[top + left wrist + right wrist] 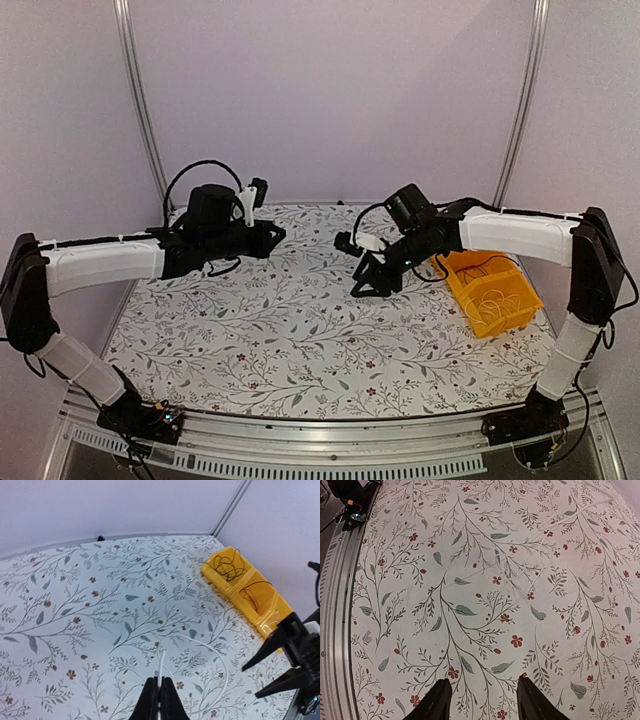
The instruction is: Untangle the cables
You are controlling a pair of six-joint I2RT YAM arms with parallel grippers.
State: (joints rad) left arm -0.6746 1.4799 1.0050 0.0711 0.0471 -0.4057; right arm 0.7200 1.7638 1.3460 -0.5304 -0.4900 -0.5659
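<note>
left gripper [160, 696] is closed on the white cable [160, 666], pinched at the fingertips above the middle of the bench [75, 605]. the rest of that cable runs out from the grip and curls in a loose loop above the cloth toward the right edge. right gripper [482, 700] stands open with nothing between its jaws, low over the bench near that loop.

judgement: the step in hand is drawing this cable out straight. to do it well, i should hold the pinch firm and take the free run of the loop with the right gripper, well apart from the left. i should then draw the two apart slowly and low, watching for any crossing that tightens.

yellow bin [260, 615] sits at the right edge toward the far corner. it holds thin dark cables in loose coils, one arching above the rim. whether a red one lies among them i cannot tell.
</note>
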